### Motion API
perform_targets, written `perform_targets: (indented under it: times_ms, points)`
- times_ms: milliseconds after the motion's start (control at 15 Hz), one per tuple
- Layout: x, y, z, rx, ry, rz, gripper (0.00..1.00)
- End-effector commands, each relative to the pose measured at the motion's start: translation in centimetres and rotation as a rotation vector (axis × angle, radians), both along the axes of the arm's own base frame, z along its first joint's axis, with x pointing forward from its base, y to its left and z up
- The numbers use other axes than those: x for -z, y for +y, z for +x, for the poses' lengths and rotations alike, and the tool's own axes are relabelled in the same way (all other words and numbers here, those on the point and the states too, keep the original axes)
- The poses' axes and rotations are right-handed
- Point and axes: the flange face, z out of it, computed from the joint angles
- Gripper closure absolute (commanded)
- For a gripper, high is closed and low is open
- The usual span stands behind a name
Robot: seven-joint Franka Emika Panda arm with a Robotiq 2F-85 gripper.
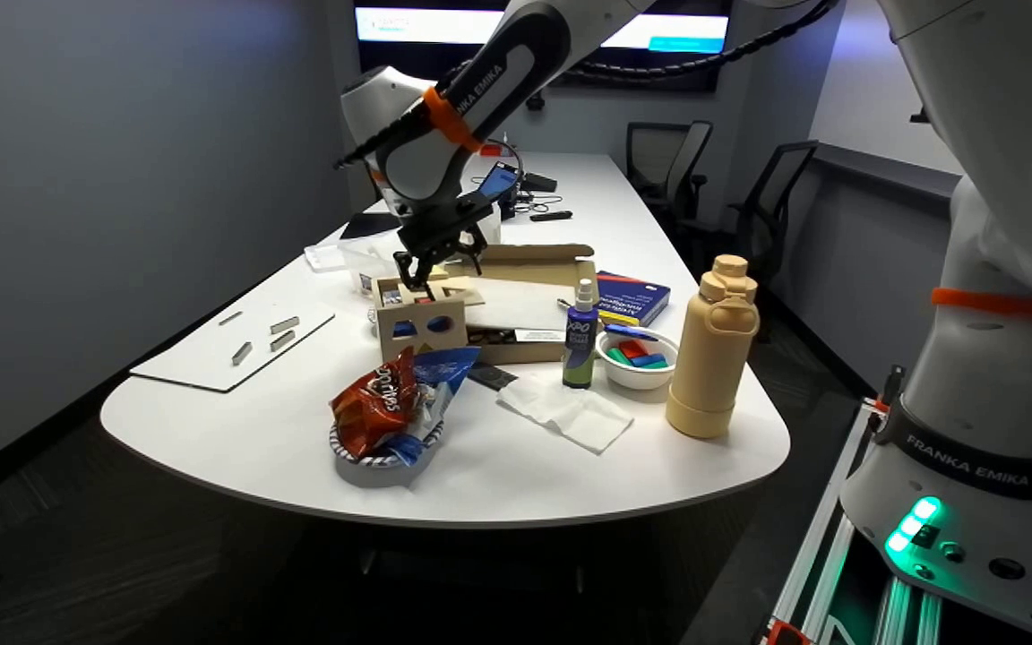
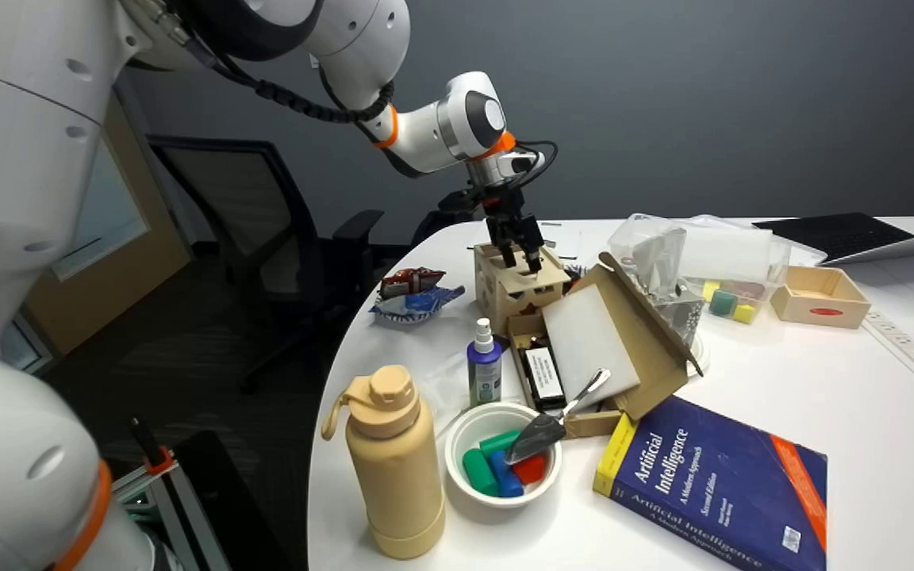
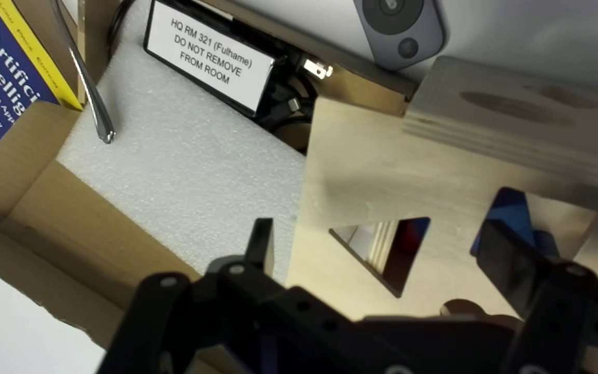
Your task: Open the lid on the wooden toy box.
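Along the rounded near edge of the bench point(image 1: 516, 491), in an exterior view, a strip of white top is running, broadening between one checked bowl point(image 1: 362, 459) and one tan bottle point(image 1: 704, 367) standing by the near right corner. Two snack bags point(image 1: 379, 403), one red and one blue, are filling the bowl. One white sheet point(image 1: 565, 412) is lying farther in, with one spray bottle point(image 1: 580, 345) standing just beyond. Toward the right edge one white bowl point(image 1: 637, 380) is holding four visible blocks point(image 2: 479, 472): two green, one blue, one red.

One thin white panel point(image 1: 202, 354) is lying by the left edge, bearing four small grey bars point(image 1: 242, 353). Between its inner side and the wooden toy box point(image 1: 422, 330), white top is giving room on that flank. The toy box is sitting left of centre, back from the near edge, just beyond the bags; on its right side one cardboard box point(image 2: 651, 357) is crowding it. The lid point(image 3: 452, 223) is jutting past the toy box's side, over the cardboard box, and in the wrist view it is showing one triangular hole, one squarish hole and part of a third.

The gripper point(image 3: 384, 244) is hanging over the lid, its two fingers point(image 3: 263, 241) standing spread wide. One fingertip is pointing down at the squarish hole; I cannot tell whether it is reaching inside or touching.

Farther off, one blue book point(image 2: 727, 476) is lying near the right edge and one dark laptop point(image 2: 838, 238) by the left edge.
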Motion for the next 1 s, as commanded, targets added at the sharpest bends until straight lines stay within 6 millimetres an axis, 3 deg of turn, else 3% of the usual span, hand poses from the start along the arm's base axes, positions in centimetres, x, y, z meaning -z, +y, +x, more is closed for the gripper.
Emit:
perform_targets:
  times_ms: [0,533,933]
  points:
    - [-1.1,-1.4,-0.9,0.047,-0.012,-0.025,0.0]
    - [-1.2,-3.2,-1.1,0.099,-0.011,-0.032,0.0]
    - [-1.2,-2.4,-1.2,0.077,0.003,0.019,0.0]
